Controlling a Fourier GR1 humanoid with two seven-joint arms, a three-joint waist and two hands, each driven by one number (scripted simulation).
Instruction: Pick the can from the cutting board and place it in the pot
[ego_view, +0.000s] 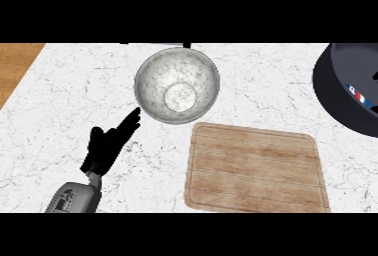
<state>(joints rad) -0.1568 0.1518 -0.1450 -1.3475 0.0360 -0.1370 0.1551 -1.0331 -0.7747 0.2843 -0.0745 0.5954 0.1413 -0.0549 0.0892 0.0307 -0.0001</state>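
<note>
The wooden cutting board (255, 170) lies at the lower right with nothing on it. A dark pot (336, 92) sits at the right edge, partly cut off by the view. Inside it shows a small piece of the can (357, 94), with red, white and blue marks. Just above the can, a black sliver at the view's edge looks like part of my right hand (374, 75); the remainder is out of view. My left hand (109, 144) rests open on the counter at the lower left, its fingers pointing up and right toward a metal bowl.
A shiny metal bowl (177, 85) stands at the top centre, just beyond my left hand's fingertips. The white marble counter (74, 90) ends at a wooden strip (16, 65) at the far left.
</note>
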